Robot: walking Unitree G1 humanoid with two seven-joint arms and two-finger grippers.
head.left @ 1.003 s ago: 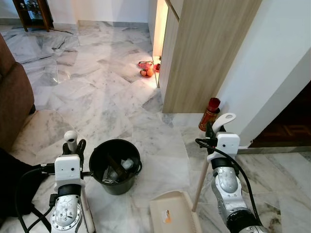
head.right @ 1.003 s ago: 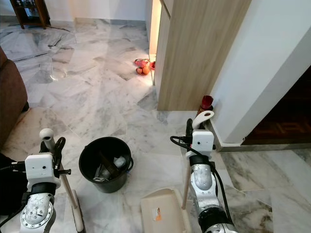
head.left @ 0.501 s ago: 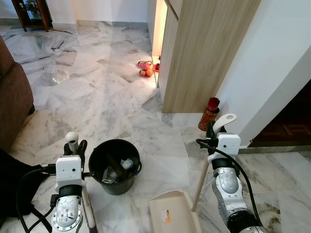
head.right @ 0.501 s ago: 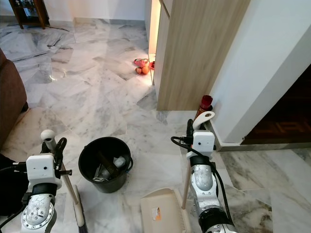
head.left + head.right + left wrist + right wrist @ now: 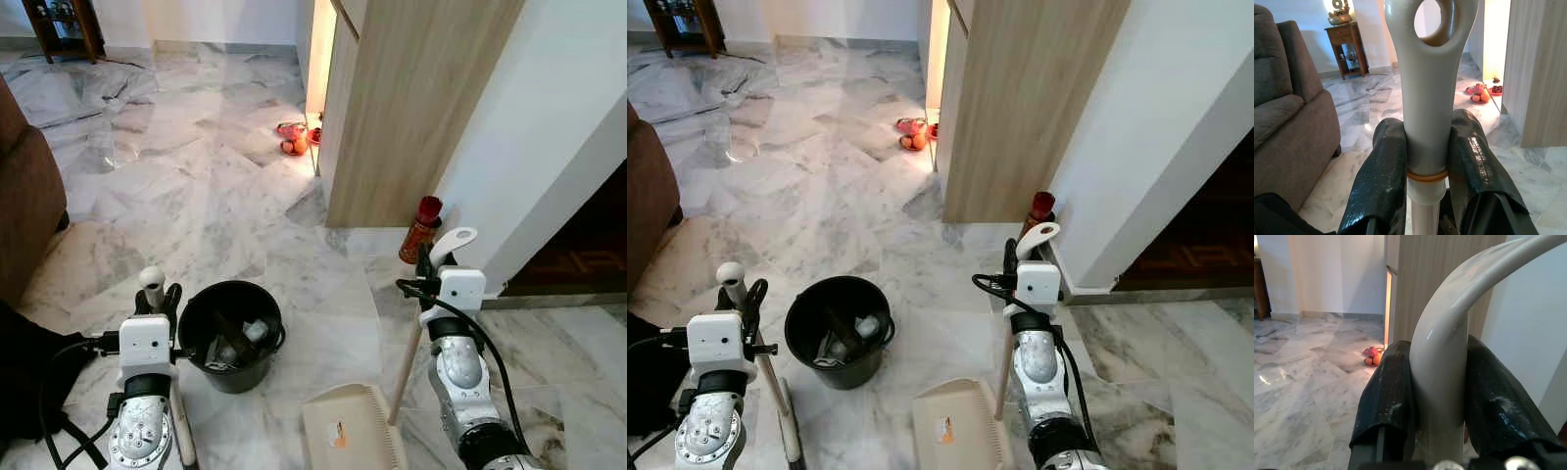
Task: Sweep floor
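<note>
Left claw [image 5: 1426, 161]: closed on the broom handle [image 5: 1425, 88], both black fingers [image 5: 1378, 176] pressed against the grey plastic grip just above an orange band; the grip ends in a hanging hole. In the head views the handle rises upright in front of the left arm, and its shaft runs down toward the marble floor [image 5: 196, 186] just left of the bucket.

Right claw [image 5: 1439, 396]: closed on the dustpan handle [image 5: 1449, 333], fingers [image 5: 1388, 391] clamped on either side of the pale curved grip. The wooden shaft slants down to the dustpan [image 5: 351, 431], a cream tray resting on the floor between the two arms, near the bottom edge of the head views.

Black bucket [image 5: 231, 333]: stands on the floor just beside the left arm, holding scraps of rubbish, among them a pale crumpled piece.

Red cylindrical container [image 5: 423, 228]: upright at the foot of the white wall, near the corner of the wood-panelled cabinet [image 5: 411, 108].

Plate of fruit [image 5: 292, 137]: on the floor by the lit gap beside the cabinet, well apart from the robot.

Brown sofa [image 5: 24, 196]: at the left edge.
</note>
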